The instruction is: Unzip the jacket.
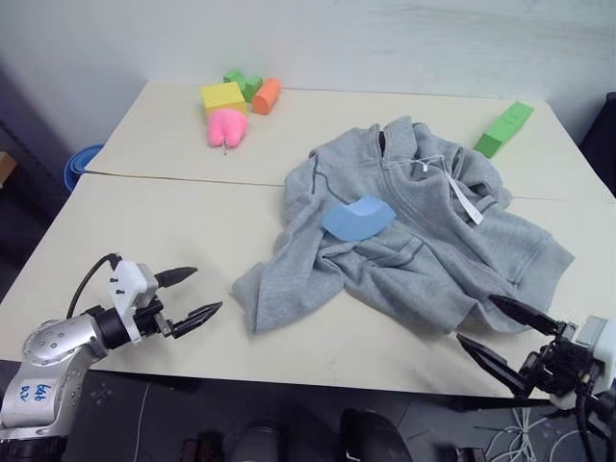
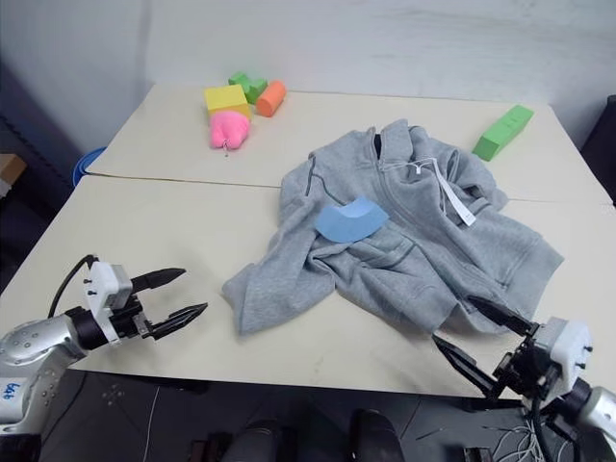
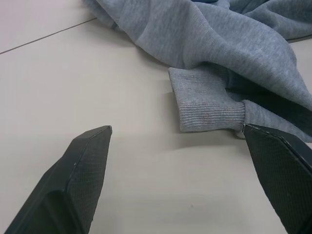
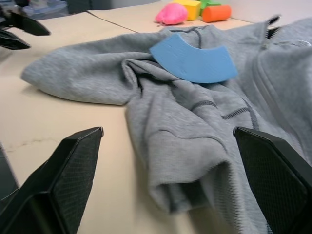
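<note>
Left gripper (image 1: 186,295) released beside sleeve cuff (image 3: 207,101); right gripper (image 1: 504,337) released near hem. Grey fleece jacket (image 1: 423,241) crumpled mid-table (image 1: 173,231), blue foam piece (image 1: 358,218) atop. Soft, light, bunches easily. Zipper pull probably near collar (image 1: 399,135); pin collar, pinch pull.

Light grey fleece zip-front jacket (image 1: 423,231), zipped, rumpled on the table, white drawstrings loose, sleeve trailing left

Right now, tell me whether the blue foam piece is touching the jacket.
Touching. In the right wrist view the blue foam piece lies flat on the jacket, resting on its folds with no gap.
</note>
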Tool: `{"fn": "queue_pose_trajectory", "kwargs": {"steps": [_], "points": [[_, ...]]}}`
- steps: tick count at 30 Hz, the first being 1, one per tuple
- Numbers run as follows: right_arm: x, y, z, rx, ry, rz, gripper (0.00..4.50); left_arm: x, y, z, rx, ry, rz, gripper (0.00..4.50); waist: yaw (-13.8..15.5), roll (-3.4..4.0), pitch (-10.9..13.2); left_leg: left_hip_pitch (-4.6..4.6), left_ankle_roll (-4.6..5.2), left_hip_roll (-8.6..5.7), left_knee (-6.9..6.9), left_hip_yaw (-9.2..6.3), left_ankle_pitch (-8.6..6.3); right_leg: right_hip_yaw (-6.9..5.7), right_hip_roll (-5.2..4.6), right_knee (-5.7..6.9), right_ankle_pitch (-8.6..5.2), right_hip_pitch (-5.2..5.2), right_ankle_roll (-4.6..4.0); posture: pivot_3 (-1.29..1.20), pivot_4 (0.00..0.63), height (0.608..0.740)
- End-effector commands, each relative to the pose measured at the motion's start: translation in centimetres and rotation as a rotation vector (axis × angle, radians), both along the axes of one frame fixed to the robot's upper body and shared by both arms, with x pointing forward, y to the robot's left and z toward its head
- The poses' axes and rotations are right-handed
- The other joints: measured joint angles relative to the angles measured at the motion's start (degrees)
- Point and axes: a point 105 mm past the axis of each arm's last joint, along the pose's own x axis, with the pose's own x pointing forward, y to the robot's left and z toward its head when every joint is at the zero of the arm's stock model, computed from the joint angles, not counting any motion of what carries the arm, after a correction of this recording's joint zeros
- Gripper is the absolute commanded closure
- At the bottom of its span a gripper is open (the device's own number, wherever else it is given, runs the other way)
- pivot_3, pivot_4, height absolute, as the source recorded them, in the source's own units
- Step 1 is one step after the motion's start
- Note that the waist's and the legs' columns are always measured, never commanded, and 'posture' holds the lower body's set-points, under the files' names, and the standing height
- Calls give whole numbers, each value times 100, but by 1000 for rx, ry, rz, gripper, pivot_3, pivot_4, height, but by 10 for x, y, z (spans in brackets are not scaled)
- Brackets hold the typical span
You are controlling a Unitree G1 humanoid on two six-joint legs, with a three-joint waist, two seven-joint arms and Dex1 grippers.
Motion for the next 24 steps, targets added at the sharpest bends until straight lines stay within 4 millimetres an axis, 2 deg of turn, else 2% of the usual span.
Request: {"fn": "queue_pose_trajectory", "kwargs": {"steps": [1, 3, 8, 9, 12, 16, 18, 20, 24], "points": [[-6, -7, 4, -78, -73, 1, 32, -8, 7, 2, 27, -22, -8, 0, -1, 0, 0, 2, 1, 0, 0, 1, -2, 2, 0, 0, 0, -1, 0, 0, 150, 740], [-5, -10, 0, -85, -87, -10, 32, -9, 7, 1, 11, -17, -12, 0, -2, 1, 0, 3, -5, 3, 0, 2, -9, 2, 3, 2, -1, -5, -1, 0, 150, 740], [4, -16, -1, -59, -138, -59, 32, -8, -2, 15, -122, 39, -90, 0, 8, 1, 0, 1, -2, 1, 1, 3, -9, 2, 1, 3, -1, -4, -1, 0, 150, 740], [6, -17, 2, -65, -169, -75, 32, -10, -3, 16, -127, 87, -118, 0, 7, 1, 0, 1, -2, 0, 2, 3, -8, 2, 0, 4, -1, -4, -1, 0, 150, 740], [14, -23, 11, -4, -232, -160, 32, -5, -3, 22, -68, 51, -132, 0, -11, 6, 0, 2, -5, 4, 2, 2, -9, 0, 4, 7, -1, -5, -1, 0, 150, 740], [12, -7, 8, -29, -202, -64, 32, -2, -8, 34, -87, 25, -161, 0, -13, 15, 1, 2, -4, 0, 2, 6, -9, 5, 4, 7, -1, -7, -1, 0, 150, 740], [12, -5, 10, -43, -220, -62, 32, 1, -13, 37, -109, 76, -169, 0, -10, 15, 1, 1, -4, 1, 1, 6, -10, 4, 6, 7, -1, -7, -1, 0, 150, 740], [13, -3, 15, -45, -246, -80, 32, 6, -26, 41, -131, 137, -195, 0, 5, 14, 2, 0, -3, 0, 2, 5, -9, 5, 6, 7, -1, -7, -1, 0, 150, 740], [21, 0, 35, -11, -291, -105, 32, 26, -70, 57, -196, 157, -307, 0, 28, 15, 2, 0, 6, -13, 7, 3, -4, 8, 0, 14, 2, -4, 3, 0, 150, 740]]}}
